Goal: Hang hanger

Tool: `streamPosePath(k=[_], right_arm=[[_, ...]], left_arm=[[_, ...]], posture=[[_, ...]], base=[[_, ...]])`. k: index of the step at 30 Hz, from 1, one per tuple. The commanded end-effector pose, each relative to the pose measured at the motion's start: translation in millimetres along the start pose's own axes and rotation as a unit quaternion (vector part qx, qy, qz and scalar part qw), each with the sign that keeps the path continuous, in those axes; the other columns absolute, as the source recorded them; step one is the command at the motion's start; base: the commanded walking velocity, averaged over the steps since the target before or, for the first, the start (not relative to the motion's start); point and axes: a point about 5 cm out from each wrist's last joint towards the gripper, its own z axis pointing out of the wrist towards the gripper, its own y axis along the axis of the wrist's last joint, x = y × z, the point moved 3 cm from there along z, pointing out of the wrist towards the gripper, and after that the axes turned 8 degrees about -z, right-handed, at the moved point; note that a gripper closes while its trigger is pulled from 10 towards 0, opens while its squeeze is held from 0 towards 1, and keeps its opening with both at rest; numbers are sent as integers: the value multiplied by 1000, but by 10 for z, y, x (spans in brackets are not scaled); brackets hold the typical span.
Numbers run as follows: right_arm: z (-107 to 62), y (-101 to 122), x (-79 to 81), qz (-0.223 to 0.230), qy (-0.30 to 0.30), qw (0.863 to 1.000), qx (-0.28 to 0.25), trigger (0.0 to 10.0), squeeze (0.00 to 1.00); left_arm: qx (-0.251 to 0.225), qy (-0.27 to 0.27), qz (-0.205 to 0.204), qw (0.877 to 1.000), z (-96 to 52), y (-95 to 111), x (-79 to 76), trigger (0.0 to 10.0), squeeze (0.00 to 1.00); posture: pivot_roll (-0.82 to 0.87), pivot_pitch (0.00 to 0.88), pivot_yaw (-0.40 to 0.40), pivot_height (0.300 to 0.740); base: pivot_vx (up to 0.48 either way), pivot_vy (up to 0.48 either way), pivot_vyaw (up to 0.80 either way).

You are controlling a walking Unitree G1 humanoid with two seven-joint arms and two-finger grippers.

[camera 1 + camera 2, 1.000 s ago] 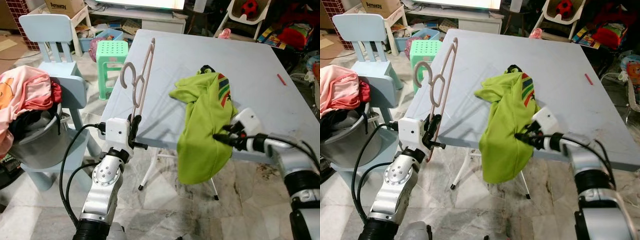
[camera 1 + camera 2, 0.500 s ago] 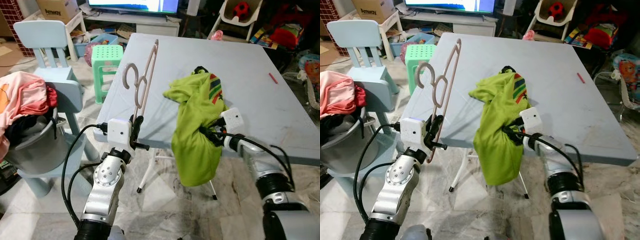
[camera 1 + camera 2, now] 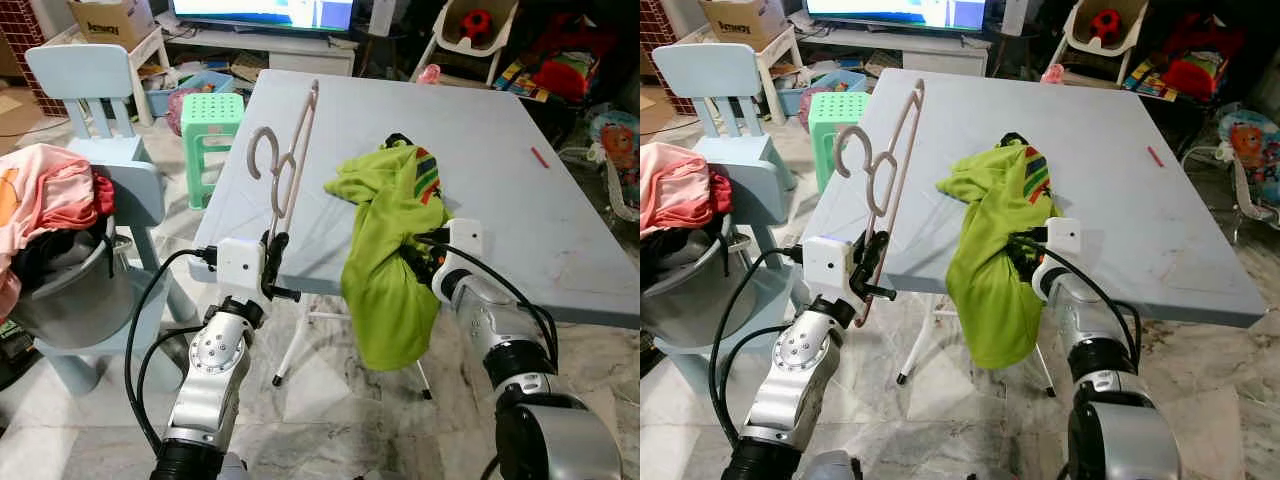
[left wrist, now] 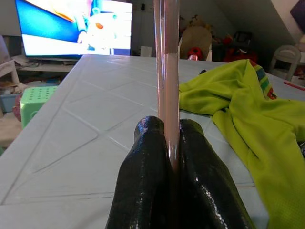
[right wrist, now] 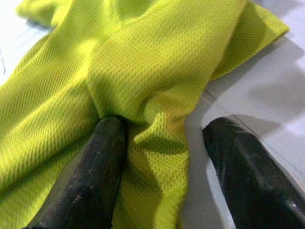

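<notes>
A pale pink hanger (image 3: 285, 160) stands upright over the near left edge of the light blue table (image 3: 480, 130), hook toward the left. My left gripper (image 3: 272, 250) is shut on its lower bar, and the bar runs up between the black fingers (image 4: 143, 162) in the left wrist view. A lime green shirt (image 3: 390, 240) lies on the table and droops over the front edge. My right gripper (image 3: 420, 262) is at that edge, pressed into the shirt. It is open, and a fold of the shirt (image 5: 143, 76) lies between its fingers (image 5: 90, 176).
A light blue child's chair (image 3: 90, 80) and a green stool (image 3: 215, 115) stand left of the table. A grey basket (image 3: 70, 290) heaped with pink clothes is at my near left. A red pen (image 3: 540, 157) lies on the table's right side. Toys crowd the back.
My right arm has swung in from the right, and its gripper has pushed further into the hanging shirt. The left gripper keeps the hanger upright. The camera has shifted slightly.
</notes>
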Motion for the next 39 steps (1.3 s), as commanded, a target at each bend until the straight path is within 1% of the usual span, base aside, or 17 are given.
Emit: streamPosePath(k=[1, 7, 14, 18, 21, 23, 24, 26, 28, 30, 31, 32, 33, 35, 36, 37, 39], right_arm=[[-63, -324, -192, 42, -46, 996, 66, 0, 0], [-45, -195, -301, 68, -69, 994, 56, 0, 0], [-4, -20, -305, 86, -68, 993, 43, 0, 0], [39, 123, -249, 97, -61, 993, 27, 0, 0], [81, 283, -172, 105, -51, 993, 9, 0, 0], [125, 492, -72, 111, -41, 993, -17, 0, 0], [125, 492, -72, 111, -41, 993, -17, 0, 0], [146, 643, -9, 115, -32, 992, -35, 0, 0], [168, 1012, 134, 119, -17, 990, -77, 0, 0], [158, 1272, 214, 127, -8, 986, -107, 0, 0], [154, 1329, 233, 128, -5, 985, -113, 0, 0], [129, 1544, 299, 128, 3, 982, -138, 0, 0], [111, 1660, 339, 131, 9, 980, -151, 0, 0], [14, 2073, 445, 143, 27, 969, -201, 0, 0], [14, 2073, 445, 143, 27, 969, -201, 0, 0], [-52, 2272, 466, 148, 29, 962, -229, 0, 0], [-157, 2529, 489, 162, 37, 950, -266, 0, 0]], left_arm=[[-1, -1, -3, 1000, 10, 8, -37, 10000, 0], [-2, 7, -8, 1000, -9, -6, -48, 10000, 0], [-2, 30, -15, 999, -109, -33, -46, 10000, 0], [0, 45, -18, 999, -182, -56, -18, 10000, 0], [1, 54, -19, 998, -234, -68, -7, 10000, 0], [2, 61, -20, 998, -267, -71, 3, 10000, 0], [2, 61, -20, 998, -267, -71, 3, 10000, 0], [2, 65, -20, 998, -281, -70, 1, 10000, 0], [1, 69, -21, 997, -296, -61, 3, 10000, 0], [1, 72, -22, 997, -308, -59, 0, 10000, 0], [1, 73, -22, 997, -310, -58, 0, 10000, 0], [2, 75, -22, 997, -320, -63, -1, 10000, 0], [2, 76, -22, 997, -324, -64, 3, 10000, 0], [2, 80, -22, 997, -332, -64, 13, 10000, 0], [2, 80, -22, 997, -332, -64, 13, 10000, 0], [2, 82, -22, 996, -333, -62, 15, 10000, 0], [2, 83, -22, 996, -332, -56, 19, 10000, 0]], posture=[[40, 0, -64, 740], [45, 0, -90, 740], [63, 0, -138, 740], [71, 0, -158, 740], [80, 0, -175, 740], [84, 7, -184, 740], [84, 7, -184, 740], [88, 14, -192, 740], [93, 23, -203, 740], [96, 26, -208, 740], [96, 26, -208, 740], [101, 29, -216, 740], [101, 29, -216, 740], [104, 28, -220, 740], [104, 28, -220, 740], [105, 25, -223, 740], [105, 25, -223, 740]], base=[[0, 0, 0], [0, 0, 0], [0, 0, 0], [0, 0, 0], [0, 0, 0], [0, 0, 0], [0, 0, 0], [0, 0, 0], [0, 0, 0], [0, 0, 0], [0, 0, 0], [0, 0, 0], [0, 0, 0], [0, 0, 0], [0, 0, 0], [0, 0, 0], [0, 0, 0]])
